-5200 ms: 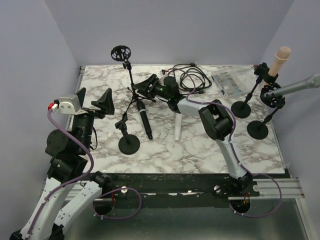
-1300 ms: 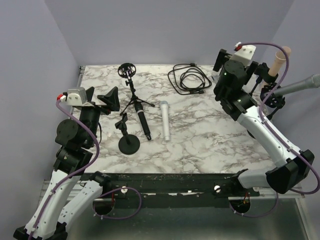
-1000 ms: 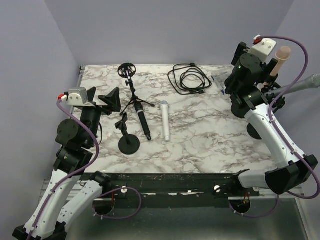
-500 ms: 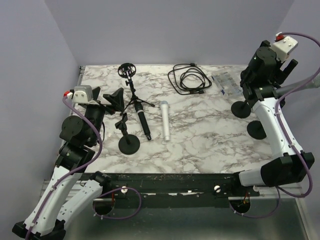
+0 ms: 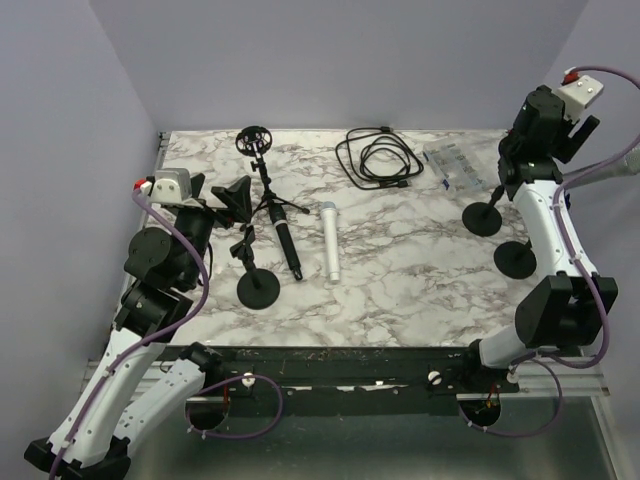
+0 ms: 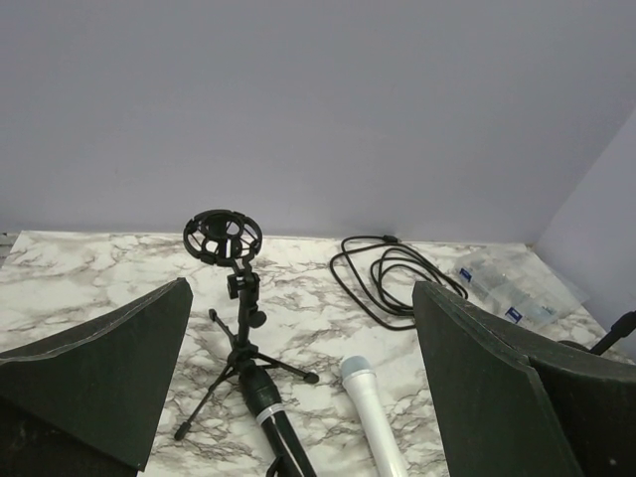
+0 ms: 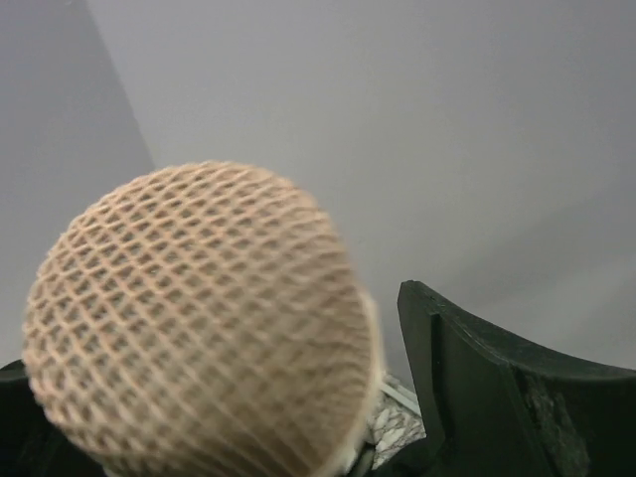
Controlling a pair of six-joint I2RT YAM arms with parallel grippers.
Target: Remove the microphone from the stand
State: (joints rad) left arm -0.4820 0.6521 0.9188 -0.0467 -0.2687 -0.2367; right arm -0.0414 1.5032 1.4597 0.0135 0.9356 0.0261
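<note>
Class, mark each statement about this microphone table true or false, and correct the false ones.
1. The white microphone lies flat on the table. True.
2. The tripod stand holds a microphone. False: its ring mount is empty.
3. The left gripper is open. True.
4. The cable is plugged into the white microphone. False: it lies coiled apart, further back.
5. A beige microphone head fills much of the right wrist view. True.

Marble-look table (image 5: 420, 280) w/ black front rail (image 5: 350, 357); plain lilac walls (image 5: 330, 60) on 3 sides; soft, even light.
</note>
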